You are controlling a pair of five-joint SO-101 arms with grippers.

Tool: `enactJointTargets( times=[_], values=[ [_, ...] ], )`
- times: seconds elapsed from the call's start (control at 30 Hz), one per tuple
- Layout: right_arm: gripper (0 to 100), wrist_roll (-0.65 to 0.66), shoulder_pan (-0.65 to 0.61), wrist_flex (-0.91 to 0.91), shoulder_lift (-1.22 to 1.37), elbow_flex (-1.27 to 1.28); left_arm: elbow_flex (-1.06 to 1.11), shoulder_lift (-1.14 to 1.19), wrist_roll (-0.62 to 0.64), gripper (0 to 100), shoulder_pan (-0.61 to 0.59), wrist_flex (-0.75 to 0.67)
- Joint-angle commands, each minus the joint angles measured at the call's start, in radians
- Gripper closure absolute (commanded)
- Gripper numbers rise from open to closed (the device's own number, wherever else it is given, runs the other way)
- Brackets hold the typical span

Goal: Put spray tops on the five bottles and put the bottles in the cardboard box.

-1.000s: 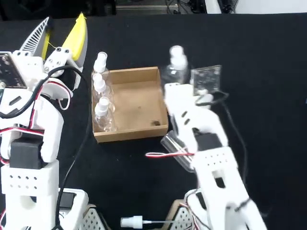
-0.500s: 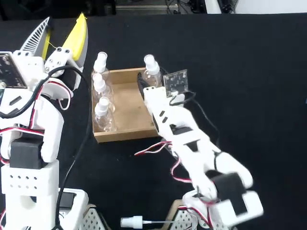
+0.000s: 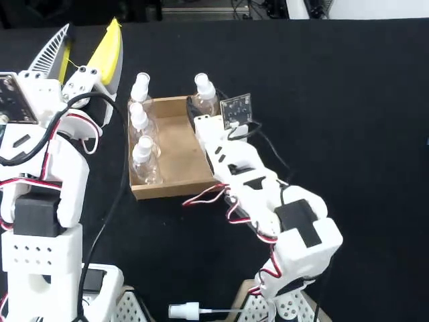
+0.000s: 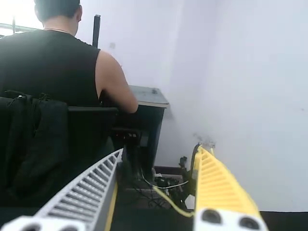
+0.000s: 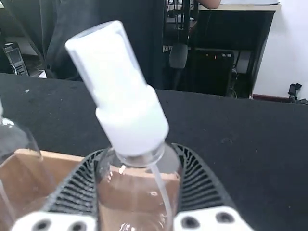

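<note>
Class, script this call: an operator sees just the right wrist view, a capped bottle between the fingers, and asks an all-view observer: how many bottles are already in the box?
Observer: Three capped bottles stand along the cardboard box wall nearest the left arm.
Operator: Where is mine?
Observer: The right gripper holds that fourth bottle at the box's far wall, apart from those three.
Operator: And the other arm?
Observer: The left gripper is open, raised beside the box, holding nothing.

White wall (image 4: 250, 72), dark desk (image 4: 147, 96)
</note>
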Motion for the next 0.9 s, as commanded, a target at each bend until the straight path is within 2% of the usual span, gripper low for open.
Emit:
enactJointTargets(
  times=[0.0, 0.17, 0.33, 0.87],
  values=[
    [98.6, 0.0, -0.014, -0.028, -0.001, -0.062, -0.053, -0.015, 0.003, 78, 0.001, -0.018],
    [98.5, 0.0, -0.015, -0.026, 0.001, -0.062, -0.053, -0.015, 0.003, 78, 0.001, -0.018],
    [98.5, 0.077, -0.023, 0.068, 0.001, -0.085, -0.051, -0.015, 0.003, 78, 0.001, -0.018],
    [98.5, 0.078, -0.026, 0.071, 0.056, -0.097, -0.051, -0.015, 0.002, 78, 0.001, -0.018]
  ],
)
